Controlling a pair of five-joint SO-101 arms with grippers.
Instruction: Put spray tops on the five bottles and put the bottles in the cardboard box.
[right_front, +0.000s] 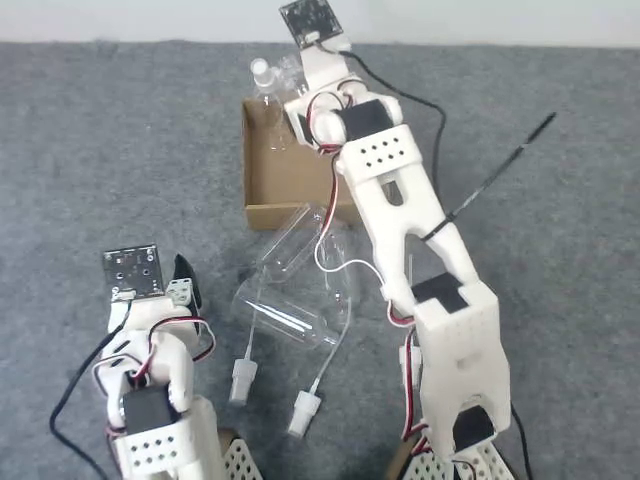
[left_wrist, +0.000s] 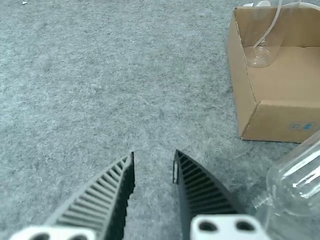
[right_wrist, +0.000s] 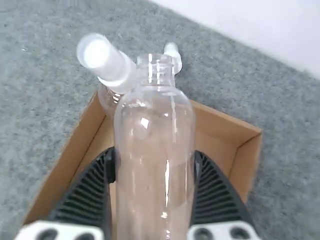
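Observation:
My right gripper hangs over the far end of the cardboard box, shut on a clear bottle with a bare neck, held upright between the pads. Beside it in the box stands a bottle with a white spray top, also seen as bottle. Three clear bottles lie on the carpet in front of the box. Three loose spray tops with thin tubes lie nearer the arms' bases. My left gripper stands open low over the carpet, left of the lying bottles, with nothing between its fingers.
Grey carpet covers the table. The box wall is to one side ahead of the left gripper, and a lying bottle is close by its finger. A thin black rod slants to the right of the right arm.

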